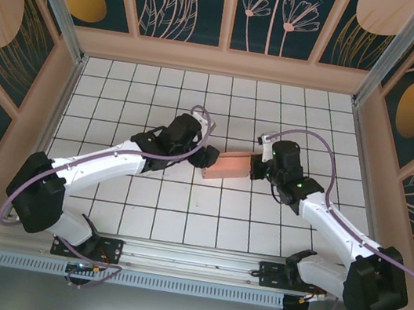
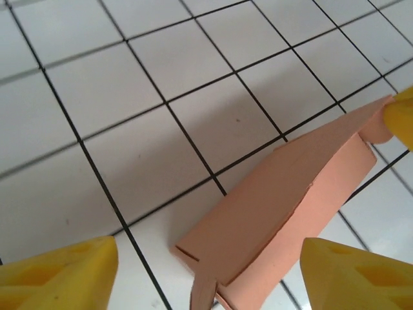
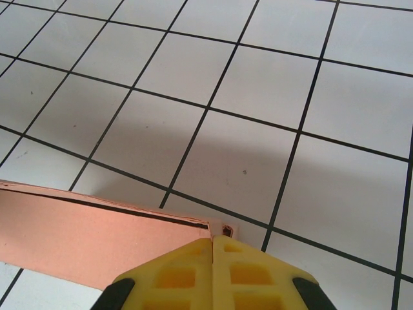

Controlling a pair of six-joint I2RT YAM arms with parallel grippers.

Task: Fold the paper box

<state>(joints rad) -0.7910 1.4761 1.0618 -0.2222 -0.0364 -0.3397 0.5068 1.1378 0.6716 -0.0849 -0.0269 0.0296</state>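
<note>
**Left claw (image 1: 208, 156) spread, right claw (image 1: 257, 168) pinching the paper box (image 1: 229, 167)**

Top view: both arms reach in from opposite sides and meet over the middle of the white-tiled counter (image 1: 122, 93). The salmon-pink paper box is held above the tiles between the two claws, its long axis running from one to the other.

Left wrist view: the left claw (image 2: 210, 245) is spread wide, with its yellow fingers (image 2: 64, 274) at the lower corners of the view. The near end of the paper box (image 2: 284, 200) sits in the gap between them; whether either finger touches the card cannot be told. The box is a shallow, half-formed shape with a sloping broad upper panel and a narrow tab projecting from its near end. At the far end, a yellow finger (image 2: 401, 116) of the right arm touches the tip of the card.

Right wrist view: the right claw (image 3: 213, 240) is pressed together, its fingers (image 3: 174, 278) meeting along one seam. It pinches the end corner of the box (image 3: 84, 236), whose long straight edge runs leftward from the fingertips over the black grid lines (image 3: 193, 142).
</note>
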